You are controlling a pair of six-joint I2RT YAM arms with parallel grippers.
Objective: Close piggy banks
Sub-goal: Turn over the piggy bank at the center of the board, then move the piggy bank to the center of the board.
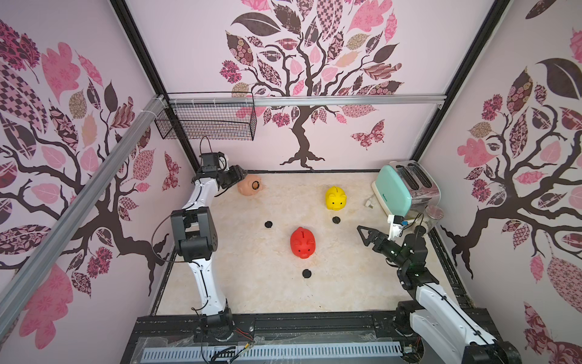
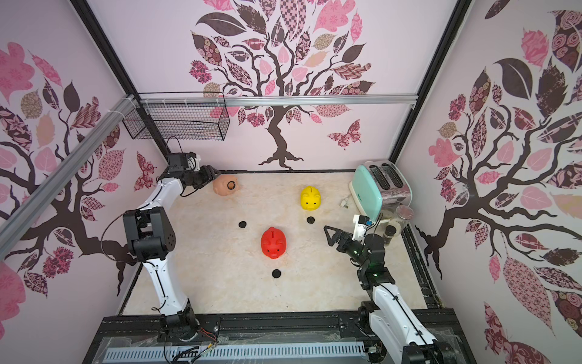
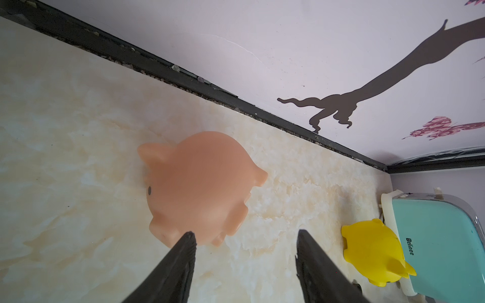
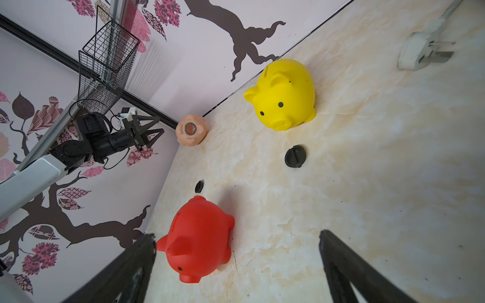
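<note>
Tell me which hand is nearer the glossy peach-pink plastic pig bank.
Left. The left hand sits open right beside the peach-pink pig bank at the far corner, not gripping it; the right hand hangs open on the opposite side, near the mint-green toaster.

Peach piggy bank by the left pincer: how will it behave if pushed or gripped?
The peach piggy bank lies on its rounded side, belly hole showing, so a push would probably roll or spin it. Its smooth curved shell looks slippery for the open left pincer. Hollow plastic, likely light and stiff.
</note>
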